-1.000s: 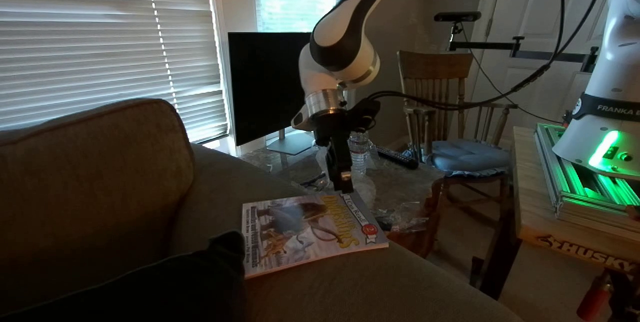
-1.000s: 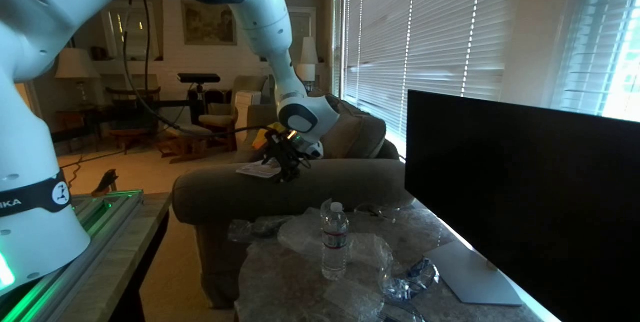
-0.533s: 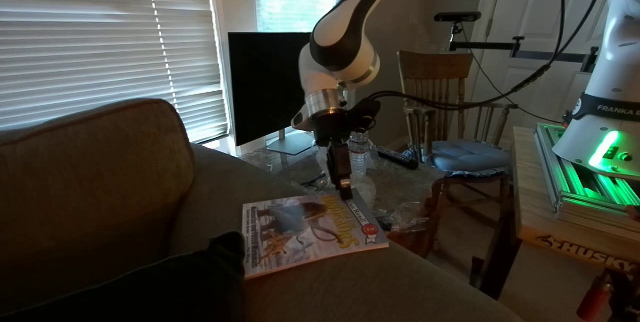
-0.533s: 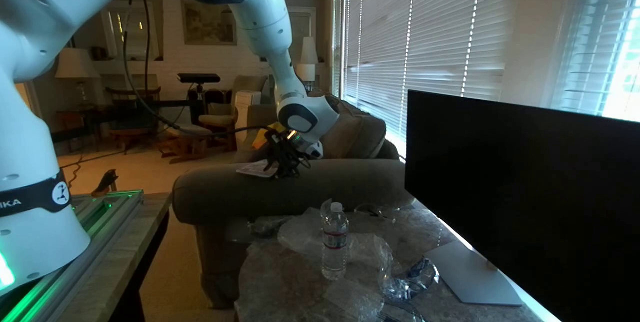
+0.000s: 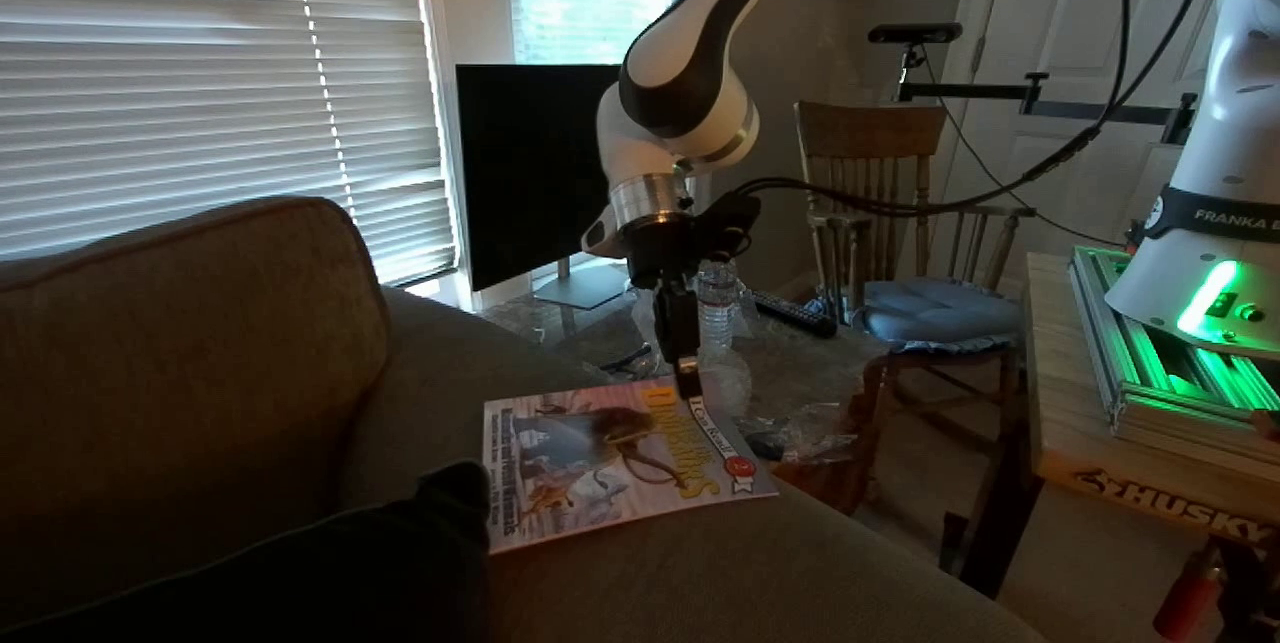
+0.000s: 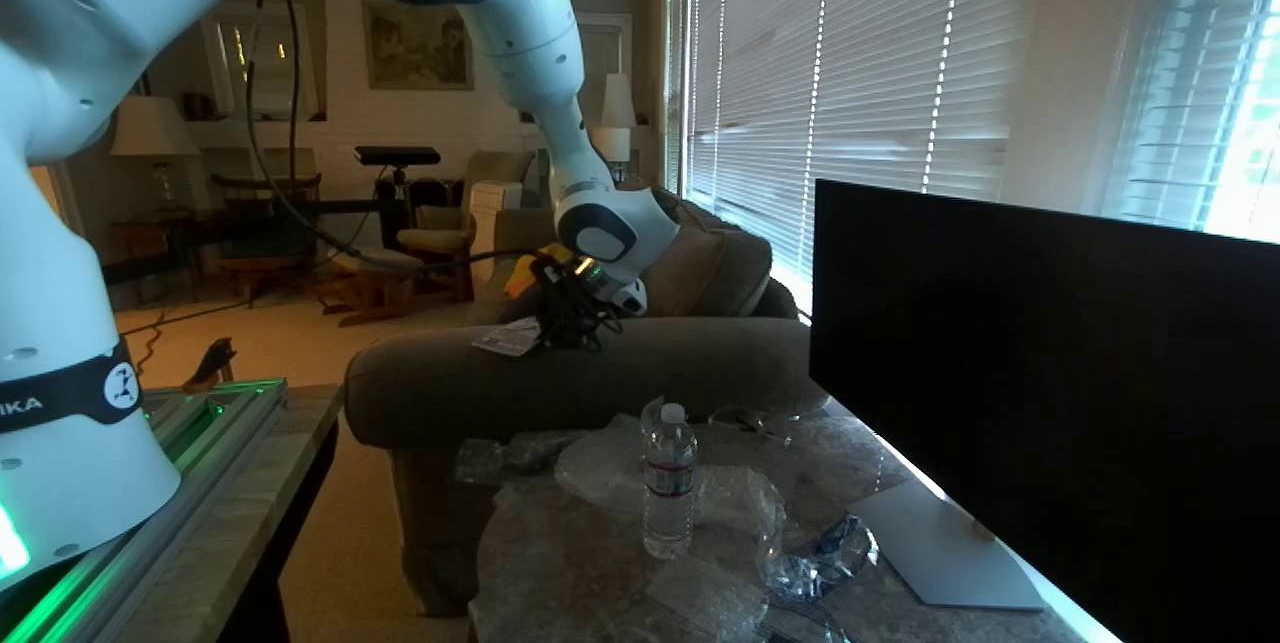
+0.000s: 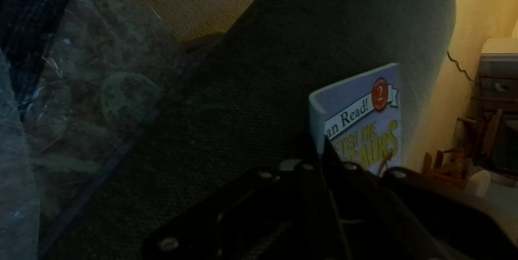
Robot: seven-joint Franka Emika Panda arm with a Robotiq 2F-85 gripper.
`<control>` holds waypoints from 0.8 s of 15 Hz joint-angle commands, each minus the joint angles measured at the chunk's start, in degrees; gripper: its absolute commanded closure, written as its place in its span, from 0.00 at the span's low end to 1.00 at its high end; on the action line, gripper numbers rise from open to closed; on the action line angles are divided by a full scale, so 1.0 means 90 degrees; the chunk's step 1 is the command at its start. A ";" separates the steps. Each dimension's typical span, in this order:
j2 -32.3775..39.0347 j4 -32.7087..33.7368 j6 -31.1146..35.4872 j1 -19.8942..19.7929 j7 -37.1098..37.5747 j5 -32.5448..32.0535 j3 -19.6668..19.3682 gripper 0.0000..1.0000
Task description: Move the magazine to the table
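The magazine (image 5: pixel 610 483), with its picture cover and red corner patch, lies on the couch arm in both exterior views. My gripper (image 5: pixel 688 383) points down at the magazine's edge nearest the table. In the wrist view the spine of the magazine (image 7: pixel 356 110) runs in between the dark fingertips, and the gripper (image 7: pixel 319 153) is shut on it. The fingers cover part of the cover there. Beside the couch arm stands the low table (image 6: pixel 560 563) with its shiny top, in both exterior views.
On the table are a water bottle (image 6: pixel 668 498), crumpled plastic wrap (image 6: pixel 715 598) and a monitor (image 6: pixel 1000 363). The couch arm (image 6: pixel 450 388) rises above the table's level. A dark pillow (image 5: pixel 400 563) lies by the magazine. A spindle-back chair (image 5: pixel 870 133) stands behind the table.
The jaws have come together on the magazine's edge. The magazine's gripped side has shifted slightly and the glare on its cover has changed. The arm has hardly moved.
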 commanded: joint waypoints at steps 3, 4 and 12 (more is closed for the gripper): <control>-0.0298 -0.0030 -0.0594 -0.0082 0.0115 -0.0359 -0.0120 0.99; -0.0358 -0.0036 -0.0738 -0.0111 0.0102 -0.0401 -0.0164 0.99; -0.0727 0.0132 -0.1879 -0.0341 -0.0107 -0.0849 -0.0656 0.99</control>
